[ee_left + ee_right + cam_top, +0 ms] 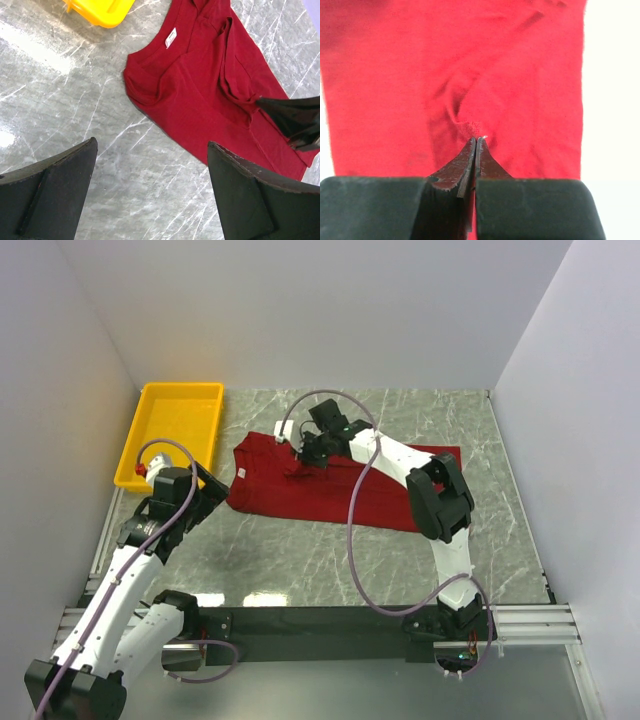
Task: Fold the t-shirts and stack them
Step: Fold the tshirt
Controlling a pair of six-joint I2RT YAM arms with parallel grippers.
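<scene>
Left end effector (151,144) hovers with jaws wide apart above the bench (300,560), near the yellow tray (180,388). Dark red t-shirt (280,495) lies rumpled mid-bench, white label (171,37) showing; right end effector (476,141) pinches its fabric.

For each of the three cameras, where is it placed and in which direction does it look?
Top external: above and behind the arm bases, looking down on the table, yellow tray and t-shirt; both arms show.
Left wrist: on the left arm, looking down at marble and the t-shirt's collar end; the open left pincer frames the bottom.
Right wrist: on the right arm, close over red cloth; the right pincer is shut on a fold.
Shared: all three show the t-shirt; top and left wrist share the tray.
</scene>
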